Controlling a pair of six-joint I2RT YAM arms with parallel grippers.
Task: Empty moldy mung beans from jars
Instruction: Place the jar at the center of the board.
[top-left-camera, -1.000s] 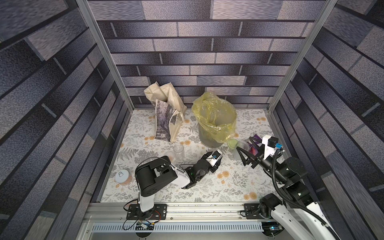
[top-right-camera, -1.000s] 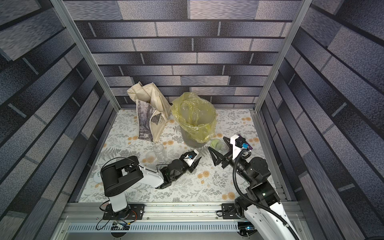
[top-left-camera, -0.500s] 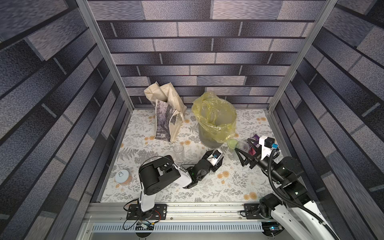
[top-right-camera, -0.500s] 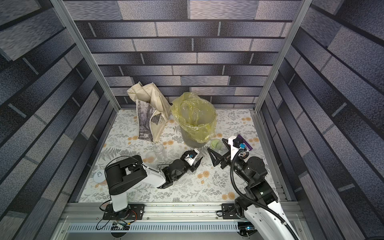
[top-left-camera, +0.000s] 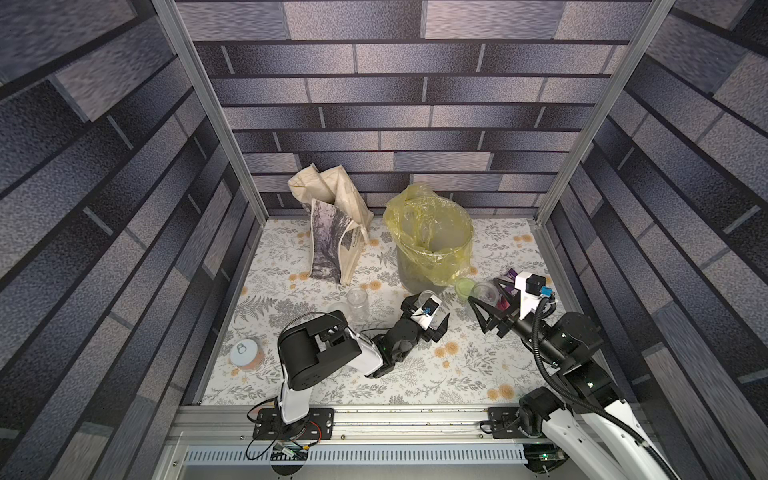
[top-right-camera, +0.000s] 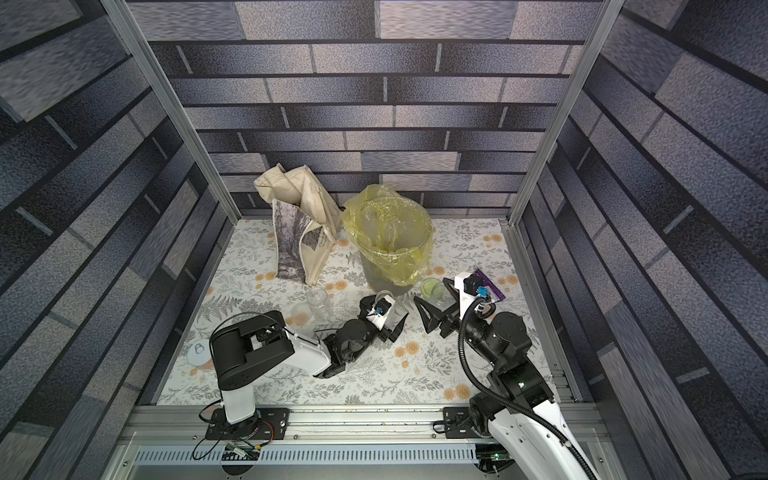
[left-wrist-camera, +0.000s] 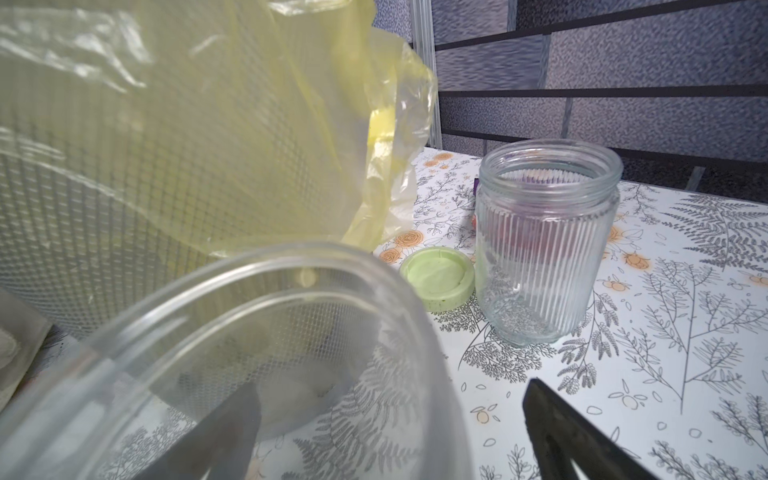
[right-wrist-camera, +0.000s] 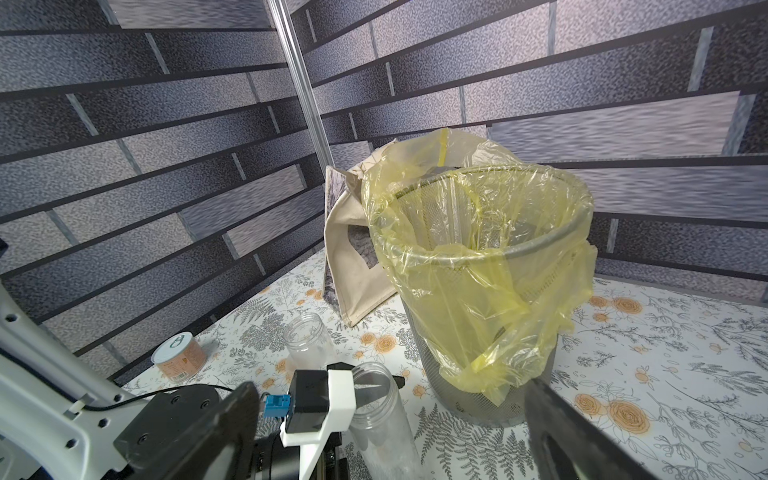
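**Both hands apart, three open jars on the table**

The left hand (left-wrist-camera: 390, 386) has its fingers spread. A slim jar (left-wrist-camera: 232, 357) stands lidless between them. In the left wrist view it fills the foreground, blurred and cut off by the frame. One finger shows only as a dark shape through the jar's wall, so whether that finger touches the jar cannot be told. The other finger is clear of it.

The right hand (top-left-camera: 482, 289) is also spread wide and grips nothing. In both top views its fingertips overlap the ribbed jar (left-wrist-camera: 544, 249) and the green lid (left-wrist-camera: 438, 282), which lies just beside that jar. The hand is well above them. A purple object (top-right-camera: 494, 293) behind the ribbed jar is mostly hidden by the right wrist camera.

A second slim jar (top-left-camera: 357, 303) stands open near the tote (top-left-camera: 332, 245), with a whitish lid (top-left-camera: 338, 309) beside it. A can (top-left-camera: 247, 353) sits well apart at the table (top-left-camera: 415, 374) edge.

The bucket (right-wrist-camera: 478, 399) with its yellow bag (right-wrist-camera: 478, 257) stands just behind the jars. Low inside the bag is a greenish patch (top-right-camera: 390, 249), too small to make out as grains.
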